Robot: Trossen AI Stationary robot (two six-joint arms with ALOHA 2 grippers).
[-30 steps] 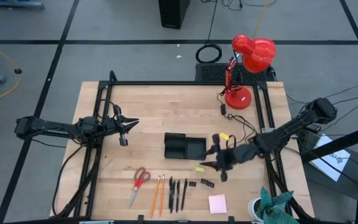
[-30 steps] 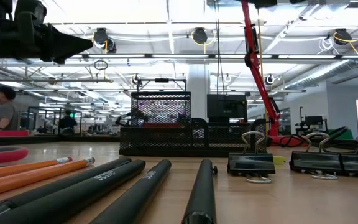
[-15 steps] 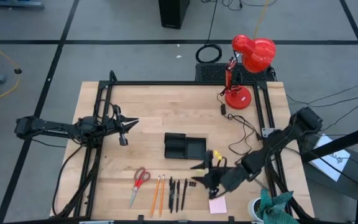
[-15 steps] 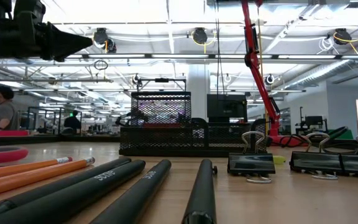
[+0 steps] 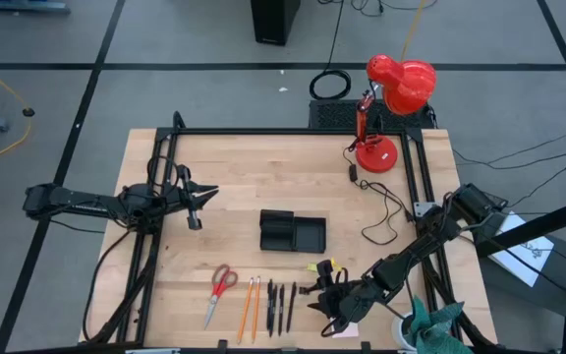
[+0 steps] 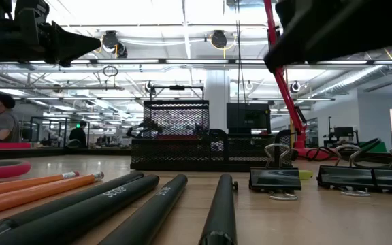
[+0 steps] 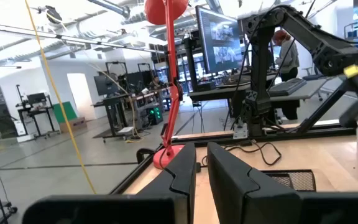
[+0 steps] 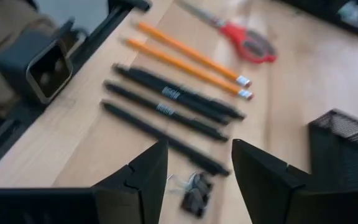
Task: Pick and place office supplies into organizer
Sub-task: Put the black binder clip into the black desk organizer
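Note:
The black mesh organizer (image 5: 293, 233) stands mid-table. Near the front edge lie the red-handled scissors (image 5: 221, 284), two orange pencils (image 5: 249, 307) and the black pens (image 5: 279, 307). My right gripper (image 5: 324, 298) hovers open and tilted down over the small black clips (image 8: 193, 194), which lie below the gap between its fingers, untouched. Its arm covers most of the pink sticky-note pad. A tiny yellow block (image 5: 315, 266) lies just beyond the gripper. My left gripper (image 5: 204, 195) waits above the table's left side, its fingers nearly together with nothing between them.
A red desk lamp (image 5: 389, 108) stands at the far right corner, its black cord (image 5: 381, 211) trailing across the table. Black frame rails (image 5: 165, 187) run along the table's left, far and right sides. Bare wood lies between the organizer and the lamp.
My right gripper has swung from beside the organizer's right end toward the table's near edge and a little left, sinking and tipping further down. It now hangs over the clips and has come into the low view at the upper right.

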